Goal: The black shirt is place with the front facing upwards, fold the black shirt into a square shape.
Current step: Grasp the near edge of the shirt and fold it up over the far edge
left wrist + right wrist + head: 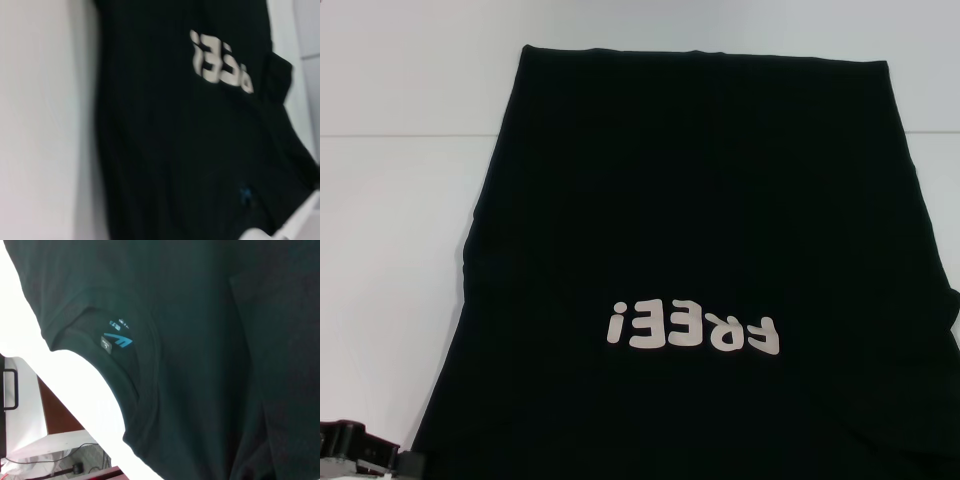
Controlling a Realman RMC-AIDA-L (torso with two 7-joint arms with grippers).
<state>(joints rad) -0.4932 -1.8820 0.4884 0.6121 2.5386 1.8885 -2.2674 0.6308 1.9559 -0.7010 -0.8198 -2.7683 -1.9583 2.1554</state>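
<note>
white surface carries the black shirt, spread flat and front up, its long axis running away from the robot: hem at the far edge, white lettering upside down and nearer, collar with the blue neck label closest. the left gripper shows only as a dark part at the near left corner, just beside the shirt's near left edge; i cannot tell whether it is spread or pressed together. the right gripper is out of view. the left arm seems nearer for a side fold.
</note>
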